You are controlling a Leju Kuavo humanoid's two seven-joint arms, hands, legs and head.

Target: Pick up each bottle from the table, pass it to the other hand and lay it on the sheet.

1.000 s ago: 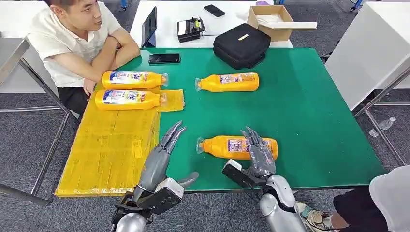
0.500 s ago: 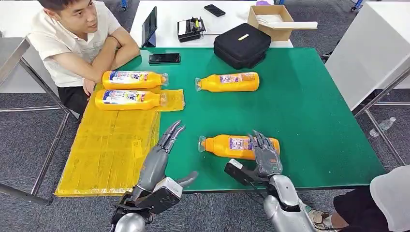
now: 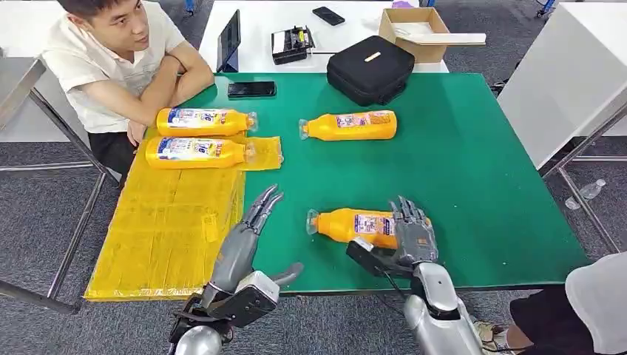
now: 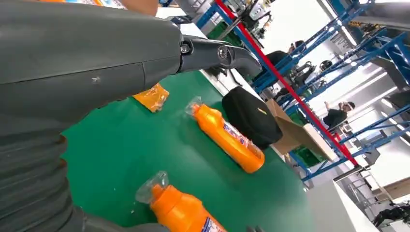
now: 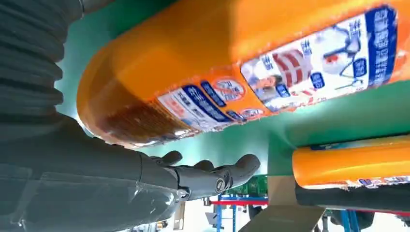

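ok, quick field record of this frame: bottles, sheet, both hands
near bottle: orange plastic bottle lying on green table, right robot hand open beside its base end
far bottle: orange bottle lying on table, untouched
on sheet: two orange bottles lying on yellow plastic sheet
left robot hand: open, holds nothing, at sheet edge
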